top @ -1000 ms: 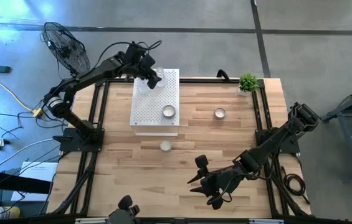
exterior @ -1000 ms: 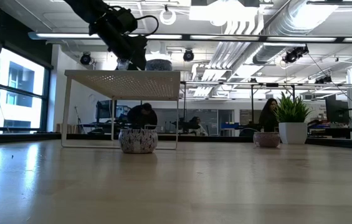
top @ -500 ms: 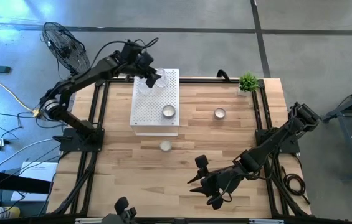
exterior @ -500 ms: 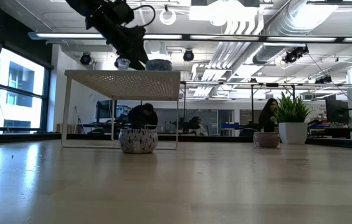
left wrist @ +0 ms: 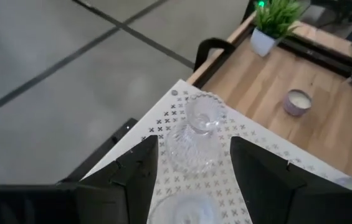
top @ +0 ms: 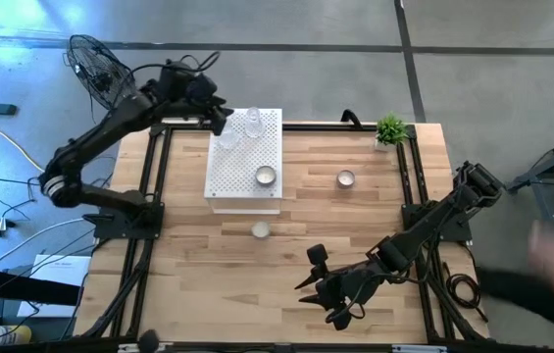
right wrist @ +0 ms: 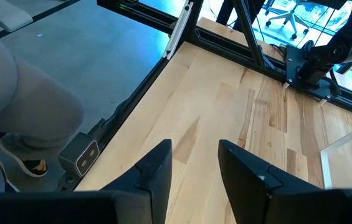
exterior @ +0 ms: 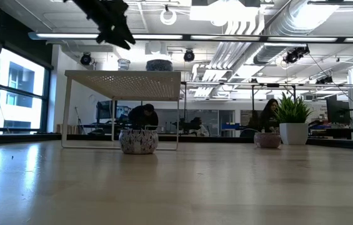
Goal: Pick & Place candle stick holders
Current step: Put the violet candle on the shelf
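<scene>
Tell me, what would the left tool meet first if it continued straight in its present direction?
Probably nothing but open air; the open left tool is moving up and away from the white perforated box, though depth is uncertain.

I'm seeing the left gripper [top: 220, 115] pulling back off the white box [top: 267, 147], going left and up, its fingers now apart and empty. The clear glass holder [top: 253, 122] it was carrying is now standing free on the box's far part. A blurred person [top: 551, 265] is coming in at right.
</scene>
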